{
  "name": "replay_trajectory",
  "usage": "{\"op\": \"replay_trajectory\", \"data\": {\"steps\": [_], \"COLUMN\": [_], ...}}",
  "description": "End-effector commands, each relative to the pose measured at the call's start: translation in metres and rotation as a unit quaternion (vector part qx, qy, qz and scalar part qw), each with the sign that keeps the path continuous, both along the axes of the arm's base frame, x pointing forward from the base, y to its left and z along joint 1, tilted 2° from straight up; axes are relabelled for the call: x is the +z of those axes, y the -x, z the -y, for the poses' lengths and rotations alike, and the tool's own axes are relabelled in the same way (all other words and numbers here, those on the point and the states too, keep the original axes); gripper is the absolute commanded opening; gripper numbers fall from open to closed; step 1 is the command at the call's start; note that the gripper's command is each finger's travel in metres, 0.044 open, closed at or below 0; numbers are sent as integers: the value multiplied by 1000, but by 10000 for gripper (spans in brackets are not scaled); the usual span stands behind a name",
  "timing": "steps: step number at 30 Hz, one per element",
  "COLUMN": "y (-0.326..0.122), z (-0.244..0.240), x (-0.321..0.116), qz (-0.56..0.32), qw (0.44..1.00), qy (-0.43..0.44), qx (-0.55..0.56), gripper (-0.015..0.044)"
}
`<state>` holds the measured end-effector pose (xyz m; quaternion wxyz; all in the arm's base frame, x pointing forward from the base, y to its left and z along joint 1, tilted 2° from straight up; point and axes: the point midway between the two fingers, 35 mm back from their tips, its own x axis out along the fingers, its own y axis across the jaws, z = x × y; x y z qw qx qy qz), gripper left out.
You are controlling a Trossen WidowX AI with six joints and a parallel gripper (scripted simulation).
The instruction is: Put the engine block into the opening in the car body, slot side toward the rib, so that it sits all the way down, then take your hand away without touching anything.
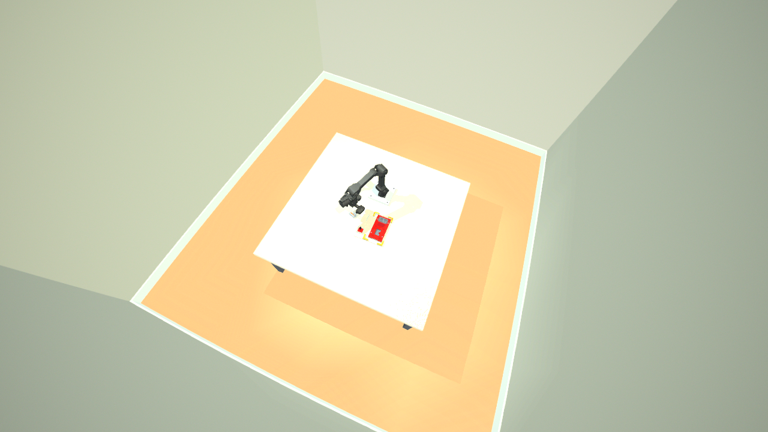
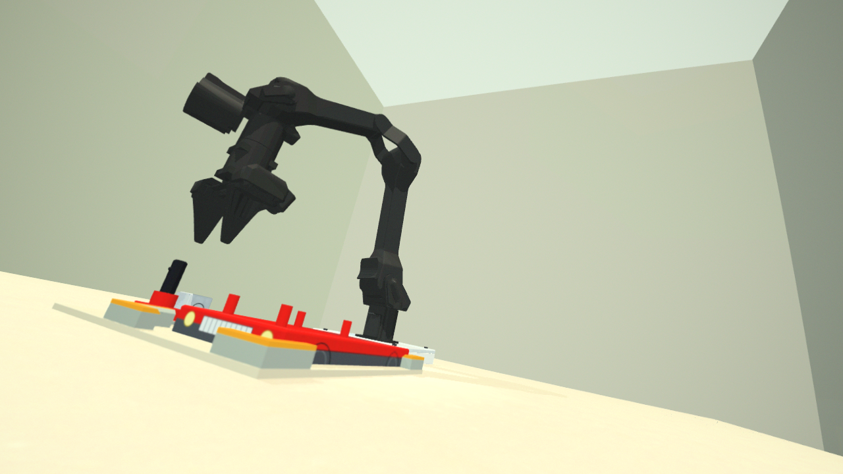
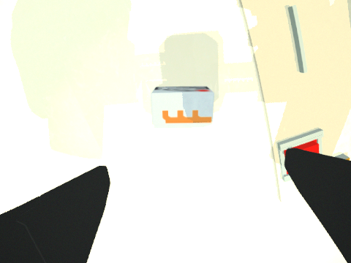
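Note:
The engine block (image 1: 353, 214) (image 2: 201, 299) (image 3: 183, 106) is a small pale grey block with an orange pipe shape on its side. It rests beside the fixture, on its left in the top view. The red car body (image 1: 381, 226) (image 2: 365, 343) lies between yellow-topped corner blocks, with several red pegs standing up. Two grey areas show in it; which is the opening, and where the rib is, I cannot tell. My gripper (image 2: 212, 242) (image 3: 198, 166) is open and empty, pointing down above the table. In the wrist view the block lies ahead of and between the fingertips.
A red part (image 1: 360, 230) (image 2: 163, 298) (image 3: 311, 147) with an upright black post (image 2: 174, 276) stands between block and car body. My right finger partly covers it in the wrist view. A corner block (image 2: 263, 350) stands at the car's front. A narrow grey slot (image 3: 296, 40) lies farther up.

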<state>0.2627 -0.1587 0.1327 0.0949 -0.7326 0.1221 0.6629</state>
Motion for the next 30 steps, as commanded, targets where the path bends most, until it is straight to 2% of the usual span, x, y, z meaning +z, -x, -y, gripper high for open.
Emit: {"op": "replay_trajectory", "data": {"steps": [1,7,11,30], "y": [8,8,6,5], "z": [0,0,1,3], "x": [-6,-8,-39,-66], "qz": [-16,-16,-16,-16], "qw": [999,999,999,999], "qy": [-20,-20,-20,-20], "qx": [-35,-35,-35,-35], "gripper": [440,440,440,440]}}
